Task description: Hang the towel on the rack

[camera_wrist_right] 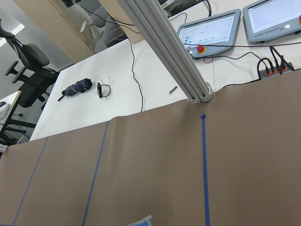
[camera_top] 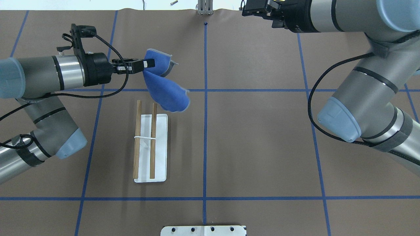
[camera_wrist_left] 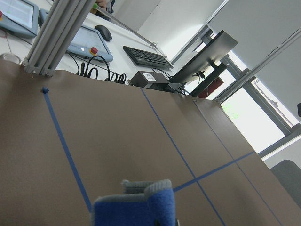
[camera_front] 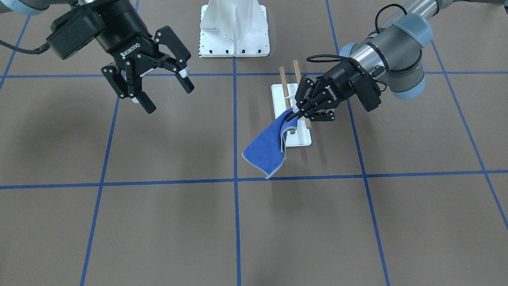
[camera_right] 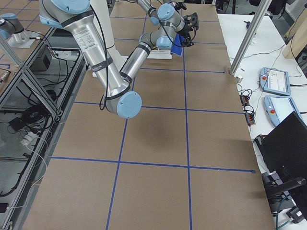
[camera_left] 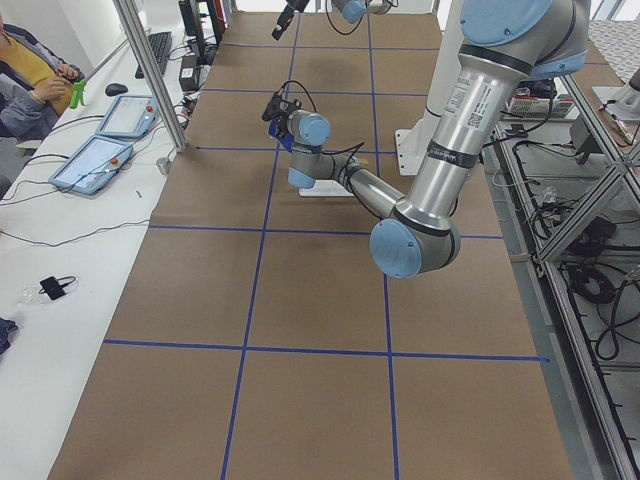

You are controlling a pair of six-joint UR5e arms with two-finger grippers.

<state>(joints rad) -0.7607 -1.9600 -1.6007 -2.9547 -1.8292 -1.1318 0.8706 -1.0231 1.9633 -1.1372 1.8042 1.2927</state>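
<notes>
Over the bench (camera_top: 256,137), grips the towel (camera_top: 164,93) by a bunched edge with the left tool (camera_top: 149,63), fingers pressed tight on the cloth. Holds it clear of the surface at one end of the rack (camera_top: 137,141), loose blue part drooping, pale edging and grey underside showing at the fold. Shows two wooden rods (camera_top: 153,141) side by side over a white base (camera_top: 161,147). Cannot tell whether cloth touches them. Carries the right tool (camera_front: 170,98) spread wide, raised over the bench's other half, well apart from towel and rack.
</notes>
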